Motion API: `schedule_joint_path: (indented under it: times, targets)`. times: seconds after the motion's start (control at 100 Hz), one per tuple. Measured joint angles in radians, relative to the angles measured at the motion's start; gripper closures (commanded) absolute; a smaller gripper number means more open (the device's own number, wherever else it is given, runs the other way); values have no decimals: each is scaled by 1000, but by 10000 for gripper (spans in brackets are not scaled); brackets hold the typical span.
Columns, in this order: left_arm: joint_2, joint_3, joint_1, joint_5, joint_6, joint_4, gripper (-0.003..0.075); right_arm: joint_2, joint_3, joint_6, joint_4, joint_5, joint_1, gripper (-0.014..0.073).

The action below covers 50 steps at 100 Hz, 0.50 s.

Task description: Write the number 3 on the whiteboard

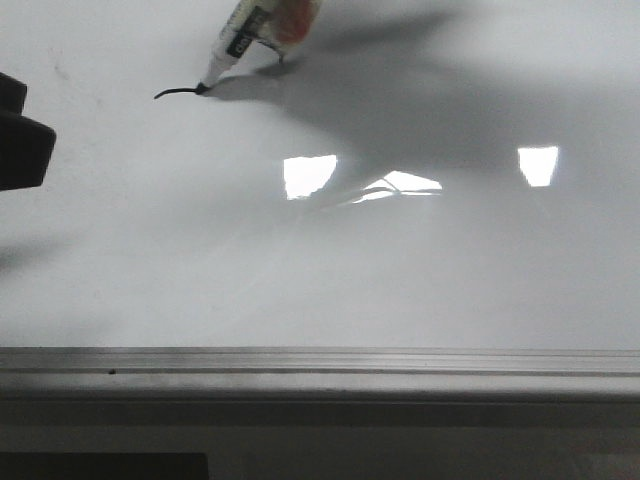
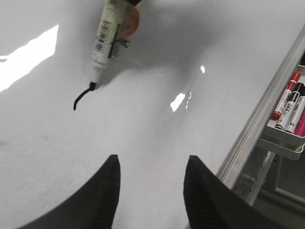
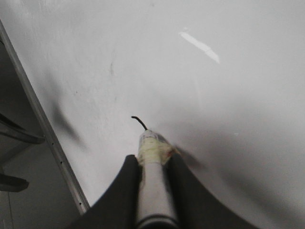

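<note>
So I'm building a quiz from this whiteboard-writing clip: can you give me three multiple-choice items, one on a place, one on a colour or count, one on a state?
1. Where is the tip of the white-barrelled marker pen?
A. On the glossy white whiteboard, at the end of the short black stroke
B. In the side tray
C. Lifted clear above the frame strip

2. What colour is the line drawn so far?
A. Red
B. Black
C. Pink

3. How are the two grippers?
A. Both open
B. Left shut on the pen, right open
C. Right gripper shut on the pen, left gripper open and empty

Answers:
1 A, the front and left wrist views show the tip meeting the stroke's end.
2 B, the stroke is black in every view.
3 C, the right fingers clamp the barrel; the left fingers stand apart.
</note>
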Motion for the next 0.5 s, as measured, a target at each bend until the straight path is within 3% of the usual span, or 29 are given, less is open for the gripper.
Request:
schedule_joint_path:
  times: [0.36, 0.5]
  targets:
    - [0, 2, 0, 0, -2, 0, 441, 16, 59, 31, 8, 1, 49, 657]
    - [0, 2, 0, 0, -2, 0, 441, -19, 84, 83, -45, 20, 41, 657]
